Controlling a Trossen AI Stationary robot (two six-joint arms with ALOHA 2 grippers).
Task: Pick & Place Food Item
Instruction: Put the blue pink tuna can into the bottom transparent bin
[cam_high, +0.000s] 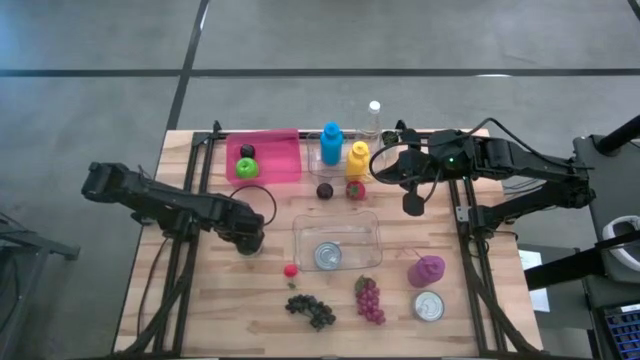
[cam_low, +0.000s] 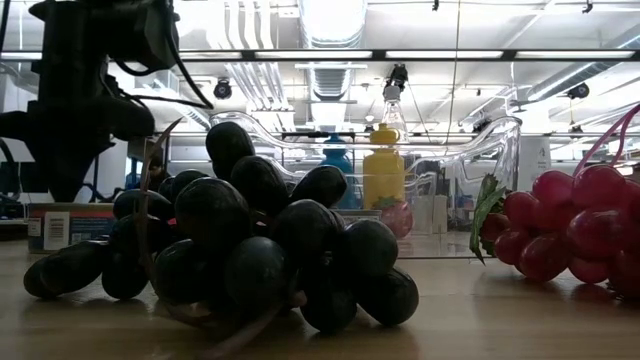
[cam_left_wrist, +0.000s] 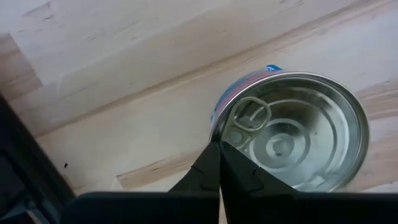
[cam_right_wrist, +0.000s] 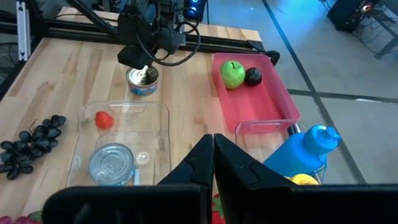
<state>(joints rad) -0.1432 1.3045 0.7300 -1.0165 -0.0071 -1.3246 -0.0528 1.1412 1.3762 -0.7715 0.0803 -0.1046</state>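
**Can on bare table, left of the tub, not yet gripped**

The can (cam_left_wrist: 289, 134) is seen standing upright on the wooden table (cam_high: 200, 300), lid and pull tab up. It is placed just beside the left wall of the clear tub (cam_high: 300, 235) and in front of the red tray (cam_high: 285, 160). In the high view it is mostly hidden under the left arm's wrist.

The left gripper (cam_left_wrist: 219, 149) is held above the can, at the rim near the pull tab. Its fingers are pressed together at the tips, with nothing between them. Contact with the lid cannot be told.

The right gripper (cam_right_wrist: 213, 146) is parked over the back of the table near the bottles, its fingers likewise together and nothing held.

Handling, as judged:
- Stiff metal, so no crushing is expected under a firm squeeze.
- If full, some weight for its size is expected.
- The smooth round wall is likely slippery, so an off-centre grip could let it twist out.
- It is best taken across the middle, fingers on opposite sides of the wall below the rim.
- The pull tab is to be avoided.
- The fingers must be spread wider than the can before descent.
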